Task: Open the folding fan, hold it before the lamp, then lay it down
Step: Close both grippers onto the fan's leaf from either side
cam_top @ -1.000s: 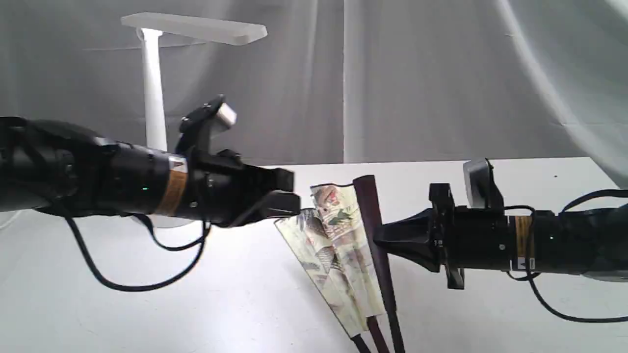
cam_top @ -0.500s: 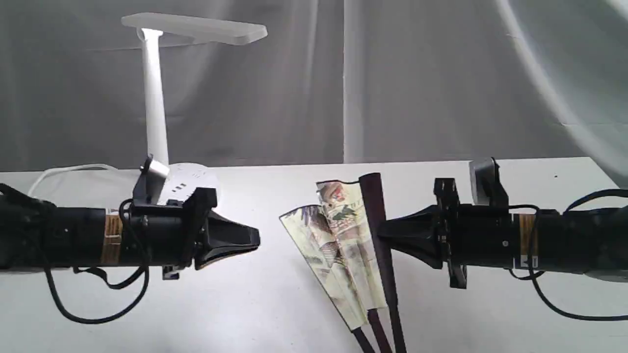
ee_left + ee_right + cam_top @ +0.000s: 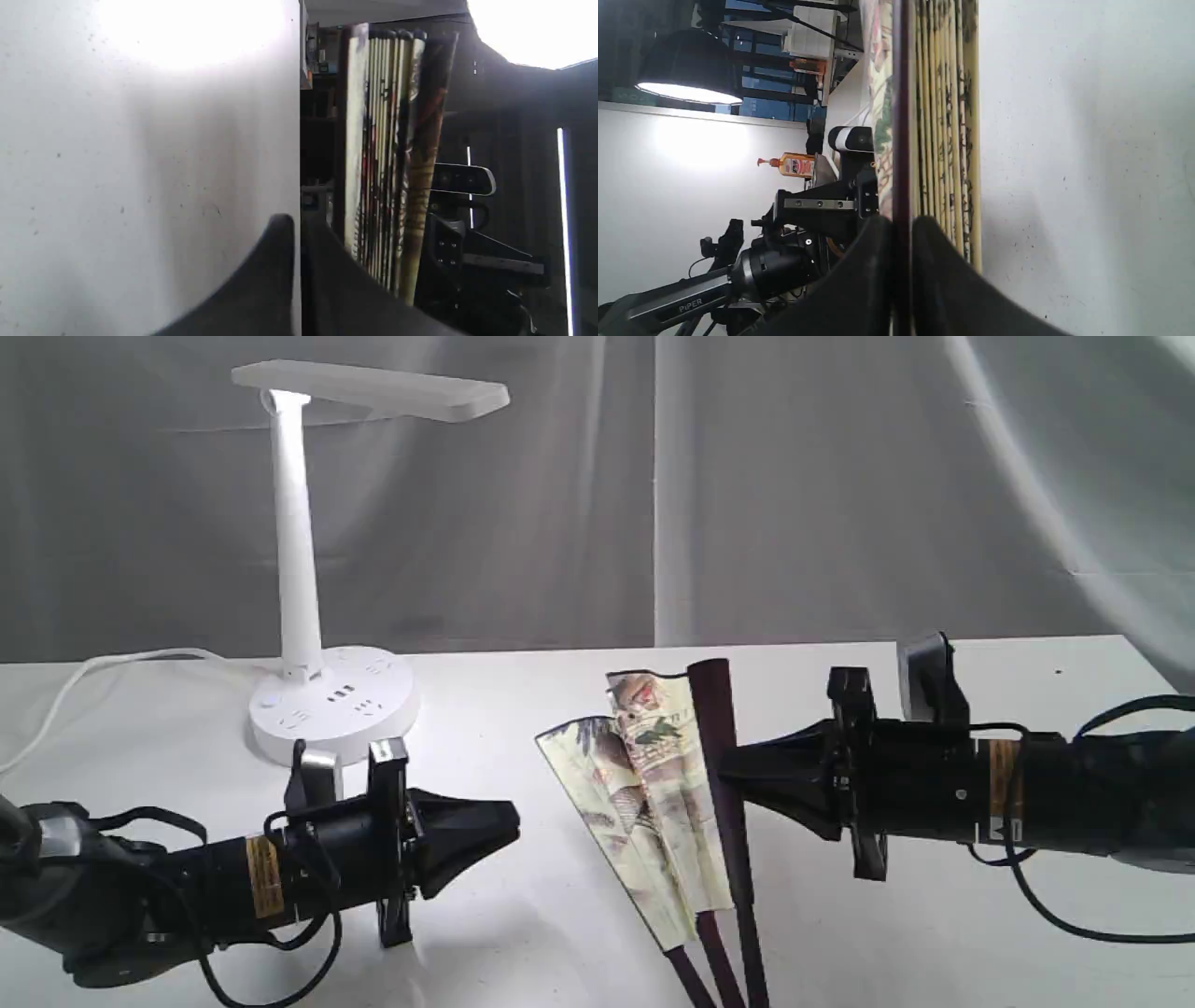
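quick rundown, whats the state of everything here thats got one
folding fan: partly open, a few pleats spread, held by its dark guard
lamp: upright, seemingly lit
left gripper: shut, empty, apart from the fan
right gripper: shut on the fan's guard

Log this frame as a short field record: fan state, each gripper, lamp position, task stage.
folding fan: partly spread, roughly upright, only a few pleats showing
right gripper: shut on the fan's dark outer guard
left gripper: shut, holding nothing, apart from the fan, low over the table
lamp: standing on the table, to the left of the fan in the exterior view
stage: fan not yet fully open
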